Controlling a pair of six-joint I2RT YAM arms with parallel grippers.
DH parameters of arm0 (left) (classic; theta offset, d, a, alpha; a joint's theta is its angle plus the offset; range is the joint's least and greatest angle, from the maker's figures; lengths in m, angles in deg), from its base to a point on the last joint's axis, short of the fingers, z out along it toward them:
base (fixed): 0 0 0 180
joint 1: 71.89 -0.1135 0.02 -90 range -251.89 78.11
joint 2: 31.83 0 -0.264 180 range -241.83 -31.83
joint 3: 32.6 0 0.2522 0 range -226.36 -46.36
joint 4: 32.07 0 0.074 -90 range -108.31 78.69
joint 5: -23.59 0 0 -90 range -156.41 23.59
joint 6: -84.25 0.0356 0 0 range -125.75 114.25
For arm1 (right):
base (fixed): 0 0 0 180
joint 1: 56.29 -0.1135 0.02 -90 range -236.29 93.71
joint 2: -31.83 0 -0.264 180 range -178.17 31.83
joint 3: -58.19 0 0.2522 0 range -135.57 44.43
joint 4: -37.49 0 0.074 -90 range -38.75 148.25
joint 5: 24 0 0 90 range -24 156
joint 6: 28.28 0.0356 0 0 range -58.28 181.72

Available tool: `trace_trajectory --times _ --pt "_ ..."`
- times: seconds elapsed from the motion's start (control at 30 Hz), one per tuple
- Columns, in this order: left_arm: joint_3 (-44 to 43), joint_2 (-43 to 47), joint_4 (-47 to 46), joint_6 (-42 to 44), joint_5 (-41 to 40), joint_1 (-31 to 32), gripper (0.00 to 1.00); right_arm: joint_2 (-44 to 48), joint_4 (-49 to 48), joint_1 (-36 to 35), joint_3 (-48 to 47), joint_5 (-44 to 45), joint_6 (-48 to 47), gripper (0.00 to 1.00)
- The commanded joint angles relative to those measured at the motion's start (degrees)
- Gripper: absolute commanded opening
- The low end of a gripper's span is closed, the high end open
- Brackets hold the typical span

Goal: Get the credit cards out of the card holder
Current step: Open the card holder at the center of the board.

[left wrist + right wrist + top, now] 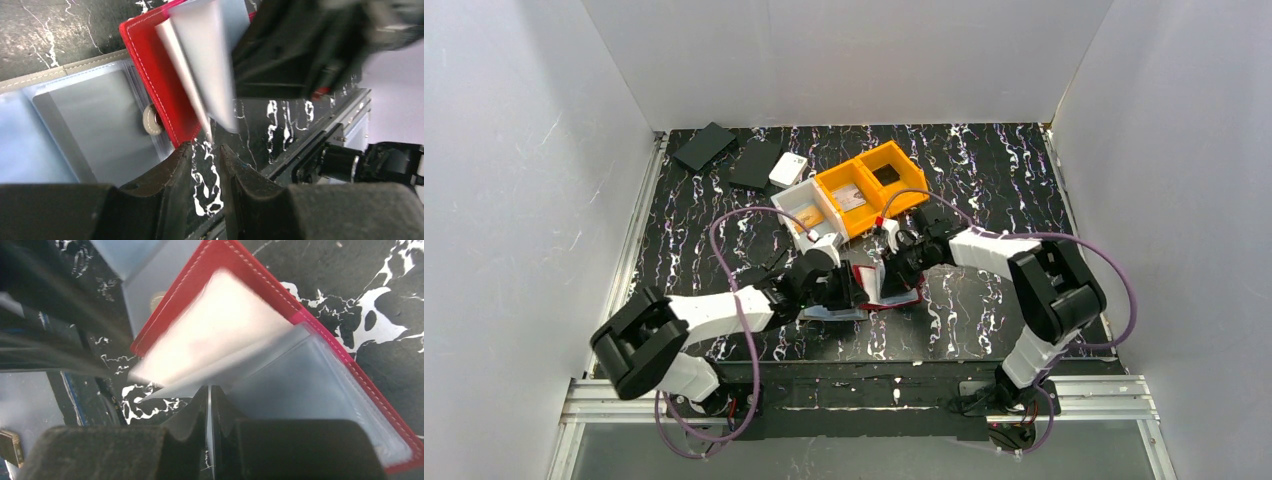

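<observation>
Closest to me, the 2 arm bases sit at the near table edge. Both arms reach inward and meet mid-table over the red card holder [250, 277], which lies open on the black marbled table [984, 170]. My left gripper [215, 150] hovers low at a corner of the cover, fingers only slightly apart with nothing between them. I judge it is placed to steady the holder or receive a card. My right gripper [209, 390] appears to have its fingers pressed nearly together on the edge of a clear sleeve [235, 372], lifting that leaf so the pockets fan upward, probably to expose a card. I see no card out yet. A pale grey pocketed panel [90, 125] lies flat touching the red cover; I cannot tell whether it belongs to it. Farther back stand an orange bin [909, 200] with 2 compartments and a white bin [796, 195], likely for the cards. Beyond them, 2 dark flat items [704, 146] lie at the far left.
</observation>
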Motion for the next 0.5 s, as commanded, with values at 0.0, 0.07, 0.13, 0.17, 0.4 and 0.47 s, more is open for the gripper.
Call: trace_trajectory --times 0.0,0.07,0.13,0.17,0.4,0.47 --pt "2.89 8.48 1.61 0.92 -0.60 -0.08 0.28 -3.57 -1.96 -1.56 -1.77 4.60 2.22 0.16" --pt "2.25 10.11 1.31 2.11 2.62 -0.06 0.31 -4.01 -2.46 -3.21 -1.71 5.45 2.31 0.20" --pt "0.22 9.70 0.70 3.64 6.59 0.26 0.33 -4.24 -2.82 -4.82 -1.71 6.02 2.27 0.26" --pt "-1.14 8.89 0.39 4.27 8.34 0.57 0.33 -4.36 -2.80 -5.33 -1.69 6.15 2.10 0.28" --pt "-6.16 -0.71 -0.36 4.75 6.91 1.56 0.29 -3.42 -0.56 -3.53 -3.01 5.80 0.84 0.29" --pt "-5.62 -3.16 -0.61 4.43 2.99 1.49 0.25 -2.47 -0.78 -1.82 -2.53 4.16 0.85 0.29"
